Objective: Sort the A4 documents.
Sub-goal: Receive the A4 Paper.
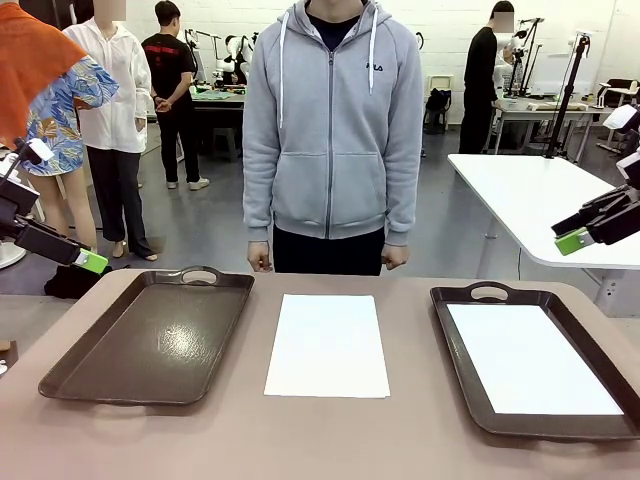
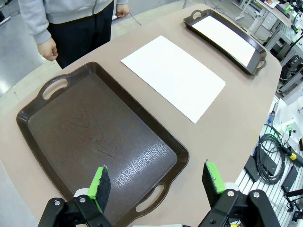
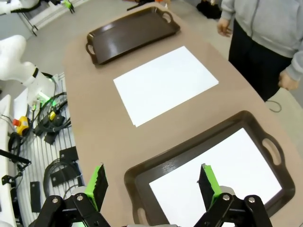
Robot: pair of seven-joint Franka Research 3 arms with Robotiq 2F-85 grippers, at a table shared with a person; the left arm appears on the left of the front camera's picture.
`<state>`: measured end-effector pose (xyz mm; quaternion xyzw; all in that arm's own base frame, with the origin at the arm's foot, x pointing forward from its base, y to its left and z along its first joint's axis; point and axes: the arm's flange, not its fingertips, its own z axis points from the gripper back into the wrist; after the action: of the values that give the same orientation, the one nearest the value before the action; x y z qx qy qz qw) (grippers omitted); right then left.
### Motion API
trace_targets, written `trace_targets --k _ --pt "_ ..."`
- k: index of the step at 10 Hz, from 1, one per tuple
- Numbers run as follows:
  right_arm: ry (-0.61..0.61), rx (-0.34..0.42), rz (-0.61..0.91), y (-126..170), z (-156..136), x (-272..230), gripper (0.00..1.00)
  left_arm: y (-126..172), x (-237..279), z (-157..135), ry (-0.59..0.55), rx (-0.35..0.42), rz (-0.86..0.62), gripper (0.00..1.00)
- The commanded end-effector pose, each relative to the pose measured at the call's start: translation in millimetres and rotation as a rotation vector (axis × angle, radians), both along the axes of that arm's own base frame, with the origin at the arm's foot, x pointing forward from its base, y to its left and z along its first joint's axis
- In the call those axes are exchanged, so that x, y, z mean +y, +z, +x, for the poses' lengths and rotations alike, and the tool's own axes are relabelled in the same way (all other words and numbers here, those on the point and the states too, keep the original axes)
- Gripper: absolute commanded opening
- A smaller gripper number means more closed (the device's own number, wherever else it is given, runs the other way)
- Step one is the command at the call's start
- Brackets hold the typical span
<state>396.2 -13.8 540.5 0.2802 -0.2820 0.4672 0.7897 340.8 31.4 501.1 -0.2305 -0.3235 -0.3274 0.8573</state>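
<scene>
A stack of blank A4 documents [image 1: 327,345] lies flat on the bench [image 1: 420,440] between the left tray [image 1: 150,345] and the right tray [image 1: 550,425], which holds another sheet [image 1: 530,358]. The left claw [image 2: 156,180] and right claw [image 3: 154,182] hang with fingers apart, holding nothing. The logo on the person's hoodie [image 1: 333,130] reads FILA.

Dark brown plastic tray [image 1: 150,345]: glossy, finely textured (crazed sheen). White rectangular paper sheet [image 1: 327,345]: matt, smooth. Tan counter [image 1: 330,440]: matt.
</scene>
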Motion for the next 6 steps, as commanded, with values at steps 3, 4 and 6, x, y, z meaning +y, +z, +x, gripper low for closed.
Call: trace_targets --k 3,4,6 --pt "-0.002 0.027 -0.065 -6.1 -0.7 -1.5 1.00 -0.6 1.1 0.8 -0.013 -0.009 -0.017 1.00" --pt "-0.024 0.036 -0.078 -7.5 0.7 -2.8 1.00 -0.6 1.1 0.8 -0.013 -0.009 -0.017 1.00" --pt "-0.061 0.038 -0.093 -7.5 -1.8 -9.2 1.00 -0.6 1.1 0.8 -0.013 -0.009 -0.017 1.00"
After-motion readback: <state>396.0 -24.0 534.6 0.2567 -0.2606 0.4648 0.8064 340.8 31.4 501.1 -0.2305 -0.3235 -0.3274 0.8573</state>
